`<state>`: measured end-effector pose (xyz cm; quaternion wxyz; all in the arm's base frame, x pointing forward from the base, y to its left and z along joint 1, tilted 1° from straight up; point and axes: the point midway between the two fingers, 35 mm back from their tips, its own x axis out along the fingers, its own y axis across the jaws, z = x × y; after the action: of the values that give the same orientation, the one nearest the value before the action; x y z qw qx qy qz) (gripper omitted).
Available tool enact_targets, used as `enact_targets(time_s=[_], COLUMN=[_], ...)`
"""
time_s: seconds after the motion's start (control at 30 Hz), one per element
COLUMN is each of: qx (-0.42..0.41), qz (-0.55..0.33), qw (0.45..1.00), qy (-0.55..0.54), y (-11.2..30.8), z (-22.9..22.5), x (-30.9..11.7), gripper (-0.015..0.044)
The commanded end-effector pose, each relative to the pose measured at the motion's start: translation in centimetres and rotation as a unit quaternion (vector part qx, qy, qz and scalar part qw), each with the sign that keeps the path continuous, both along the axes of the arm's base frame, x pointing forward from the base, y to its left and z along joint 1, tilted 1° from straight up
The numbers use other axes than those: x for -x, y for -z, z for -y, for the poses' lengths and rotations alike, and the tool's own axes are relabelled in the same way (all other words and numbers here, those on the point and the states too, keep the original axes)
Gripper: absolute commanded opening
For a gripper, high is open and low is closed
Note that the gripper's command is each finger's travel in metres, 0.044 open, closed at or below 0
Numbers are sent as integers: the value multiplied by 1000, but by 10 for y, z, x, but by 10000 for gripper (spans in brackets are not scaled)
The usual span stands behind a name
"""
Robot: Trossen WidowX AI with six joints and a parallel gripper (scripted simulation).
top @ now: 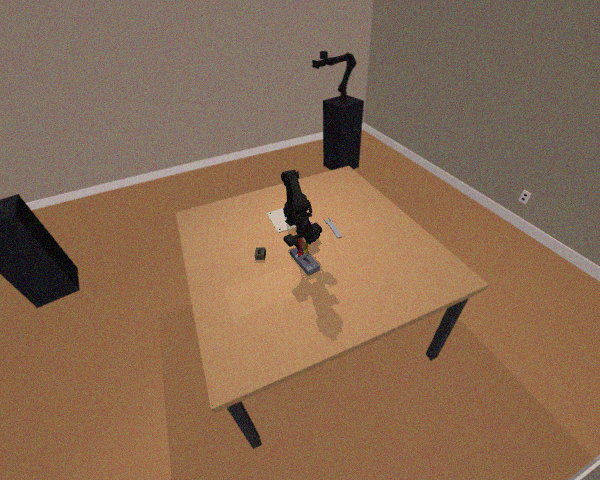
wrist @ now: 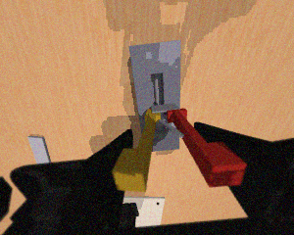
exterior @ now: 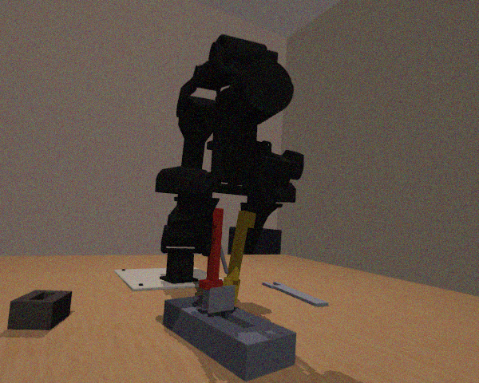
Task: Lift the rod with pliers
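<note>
My gripper [top: 303, 239] [exterior: 226, 235] [wrist: 163, 129] is shut on the locking pliers [top: 300, 247] [exterior: 215, 247] [wrist: 195, 142], with its fingers outside the spread red and yellow handles. The pliers point down, and their grey head is at the rear part of the grey channel block [top: 311, 268] [exterior: 207, 330] [wrist: 141, 66], low over its top. The jaw tips are hidden, so their depth in the channel cannot be told. The thin rod [wrist: 156, 90] shows in the slot in the wrist view. The dark slotted block, seemingly the holster [top: 260, 257] [exterior: 29, 313], stands empty to the left.
A flat grey bar [top: 334, 228] [exterior: 302, 295] [wrist: 39, 149] lies on the table, on the right in the top and exterior views. The white base plate [top: 276, 221] [exterior: 138, 279] [wrist: 152, 211] is under the arm. Another black arm [top: 348, 72] stands on a far pedestal [top: 342, 134].
</note>
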<state>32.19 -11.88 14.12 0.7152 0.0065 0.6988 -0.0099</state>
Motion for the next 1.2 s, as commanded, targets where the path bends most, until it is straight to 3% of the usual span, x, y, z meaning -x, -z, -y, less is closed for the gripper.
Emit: enact_targets(time_s=[0.0, 1.17], qx=[-1, -1], qz=[0, 0], qw=[1000, 1000], qy=[0, 0], y=[-1, -21], z=[0, -1], x=[0, 0], gripper=[316, 316])
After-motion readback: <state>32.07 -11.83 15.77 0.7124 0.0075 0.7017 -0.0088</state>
